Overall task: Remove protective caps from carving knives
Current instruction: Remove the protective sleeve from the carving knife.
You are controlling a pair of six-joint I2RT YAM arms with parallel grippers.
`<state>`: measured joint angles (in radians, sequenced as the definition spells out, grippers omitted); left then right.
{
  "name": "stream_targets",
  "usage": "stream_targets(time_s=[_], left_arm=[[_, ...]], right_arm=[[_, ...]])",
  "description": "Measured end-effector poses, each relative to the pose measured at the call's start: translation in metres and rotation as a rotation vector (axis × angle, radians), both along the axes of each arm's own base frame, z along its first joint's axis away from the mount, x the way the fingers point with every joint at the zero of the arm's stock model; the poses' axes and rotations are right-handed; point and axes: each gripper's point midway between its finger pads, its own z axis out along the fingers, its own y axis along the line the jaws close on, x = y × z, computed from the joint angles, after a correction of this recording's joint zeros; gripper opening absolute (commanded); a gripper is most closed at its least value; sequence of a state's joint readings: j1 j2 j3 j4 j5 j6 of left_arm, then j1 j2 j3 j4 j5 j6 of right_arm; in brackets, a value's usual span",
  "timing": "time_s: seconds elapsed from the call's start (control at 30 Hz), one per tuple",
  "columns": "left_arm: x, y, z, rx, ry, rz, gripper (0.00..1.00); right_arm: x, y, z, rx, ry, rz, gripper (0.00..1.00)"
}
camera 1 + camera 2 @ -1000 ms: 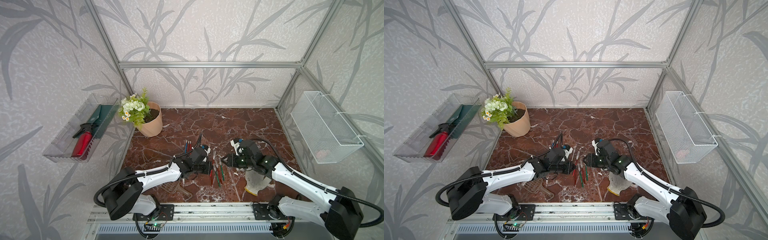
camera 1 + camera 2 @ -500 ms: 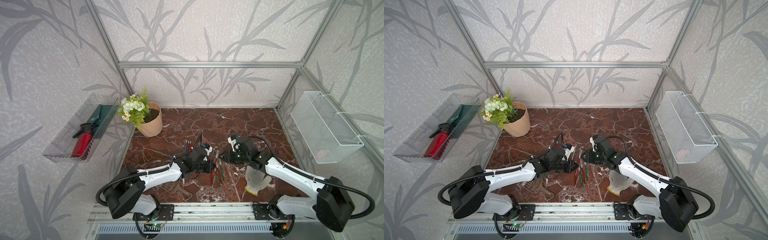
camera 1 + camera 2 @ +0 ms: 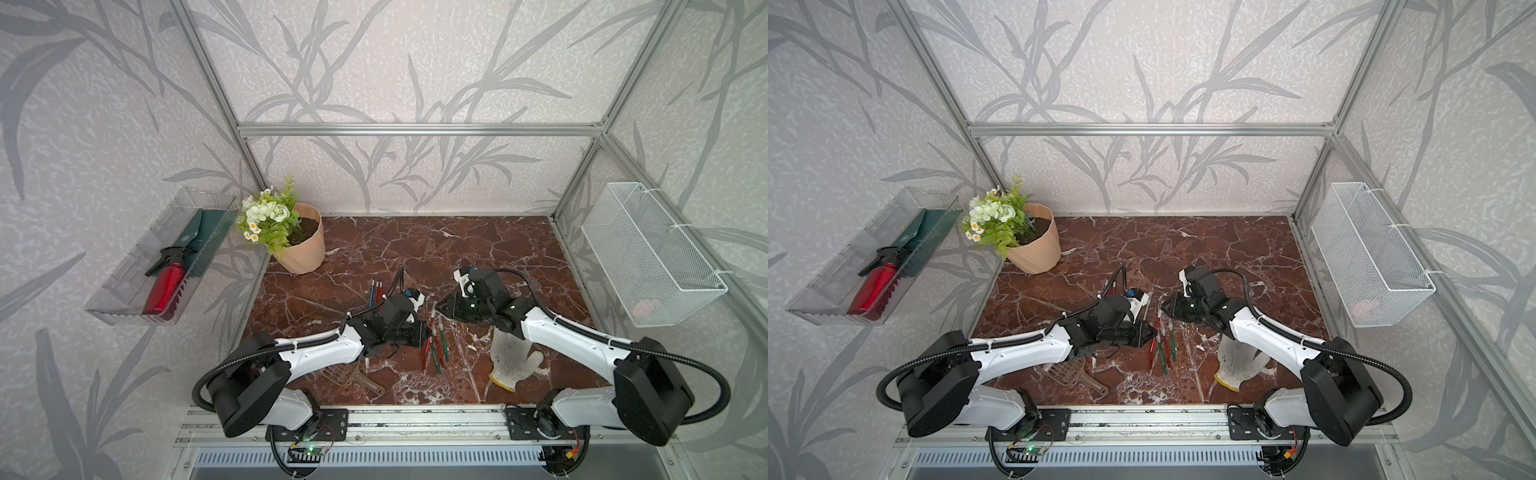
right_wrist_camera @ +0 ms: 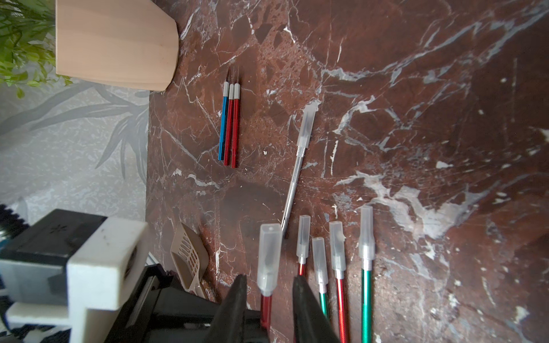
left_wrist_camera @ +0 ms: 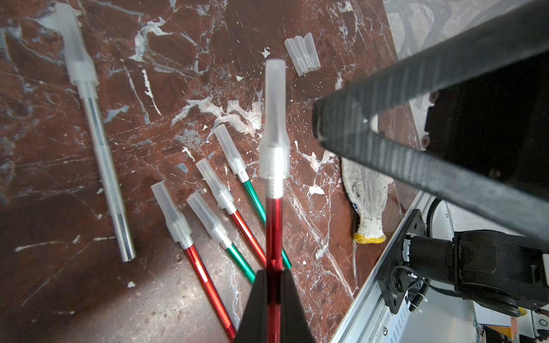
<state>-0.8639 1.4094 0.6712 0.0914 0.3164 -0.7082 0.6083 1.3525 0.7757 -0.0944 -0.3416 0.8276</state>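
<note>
At the left edge, the flower pot (image 3: 305,249) is set in the back corner of the marble table (image 3: 478,245). Three uncapped knives (image 3: 376,291) are laid together in front of it. Bare marble is seen across the back and the right of the table. A brown scoop (image 3: 349,376) is found by the front rail, beside the left forearm.

The left gripper (image 5: 273,274) is clamped on a red-handled knife (image 5: 274,231), which is raised above the table. Its cap (image 4: 269,258) is pointed between the parted jaws of the right gripper (image 4: 269,282), with a gap seen on each side.

Four capped knives (image 5: 217,187) are fanned on the marble below, beside a capped silver knife (image 4: 297,166). A few loose caps (image 5: 303,55) are grouped further right. A glove (image 3: 509,357) is spread near the front, and a wire basket (image 3: 648,257) is hung on the right wall.
</note>
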Motion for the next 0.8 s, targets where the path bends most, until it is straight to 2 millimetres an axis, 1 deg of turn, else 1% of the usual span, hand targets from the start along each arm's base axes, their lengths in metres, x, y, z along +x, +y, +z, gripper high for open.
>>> stream_targets(time_s=[0.3, 0.5, 0.8], left_arm=[[0.000, 0.000, 0.000, 0.000, 0.001, 0.000, 0.06], [0.000, 0.000, 0.000, 0.000, 0.002, -0.001, 0.06], [-0.002, -0.001, -0.003, 0.003, 0.013, -0.006, 0.06]], right_arm=[[0.007, 0.004, 0.005, 0.017, -0.018, -0.004, 0.25], [0.008, 0.005, 0.002, 0.015, -0.010, -0.008, 0.23], [0.012, 0.004, -0.005, 0.008, 0.001, -0.017, 0.23]])
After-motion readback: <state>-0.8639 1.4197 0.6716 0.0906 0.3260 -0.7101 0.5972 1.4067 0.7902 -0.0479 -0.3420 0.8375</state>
